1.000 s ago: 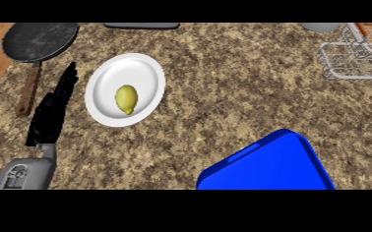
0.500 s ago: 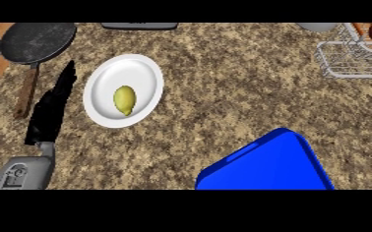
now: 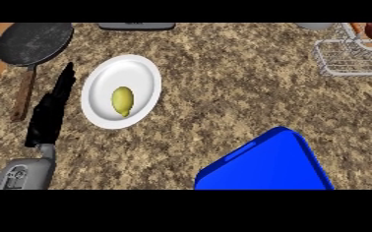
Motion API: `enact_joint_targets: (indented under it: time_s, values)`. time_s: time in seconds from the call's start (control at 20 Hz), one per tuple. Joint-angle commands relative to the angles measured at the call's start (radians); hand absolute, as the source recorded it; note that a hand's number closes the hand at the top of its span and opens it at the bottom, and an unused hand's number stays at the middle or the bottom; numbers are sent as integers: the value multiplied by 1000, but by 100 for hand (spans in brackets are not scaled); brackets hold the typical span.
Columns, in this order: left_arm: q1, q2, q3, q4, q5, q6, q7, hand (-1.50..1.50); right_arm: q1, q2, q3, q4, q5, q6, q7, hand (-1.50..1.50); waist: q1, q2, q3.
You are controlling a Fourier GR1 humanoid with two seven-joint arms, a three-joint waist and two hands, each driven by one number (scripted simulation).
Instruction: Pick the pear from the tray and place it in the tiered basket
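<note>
Left hand [image 3: 51, 109] is seen at the view's left, fingers straight and pressed together, holding nothing. Pear [image 3: 122, 100] lies on white plate [image 3: 142, 73] just right of it. Wire tiered basket [image 3: 347, 57] stands far right; right hand unseen.

The speckled brown stone surface [image 3: 218, 93] carries a white plate [image 3: 138, 76] toward its left side. At the far left corner lies a dark frying pan [image 3: 33, 42], its brown handle pointing toward the near edge. A wire basket [image 3: 345, 56] stands at the far right corner. A large blue tray [image 3: 269, 164] sits at the near edge, right of the middle, turned at an angle. A grey object [image 3: 137, 26] lies along the far edge.
</note>
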Motion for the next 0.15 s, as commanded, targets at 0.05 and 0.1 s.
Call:
enact_joint_targets:
  time_s: [0.05,0.1]
  values:
    - [4,-4,9,16,-12,13,-4,0,128,-104,-67,34,-67,128,-130,-150,-5,0,2]
    - [-35,-2,20,43,3,0,-13,0,150,-52,-85,50,-86,86,-137,-150,-3,2,2]
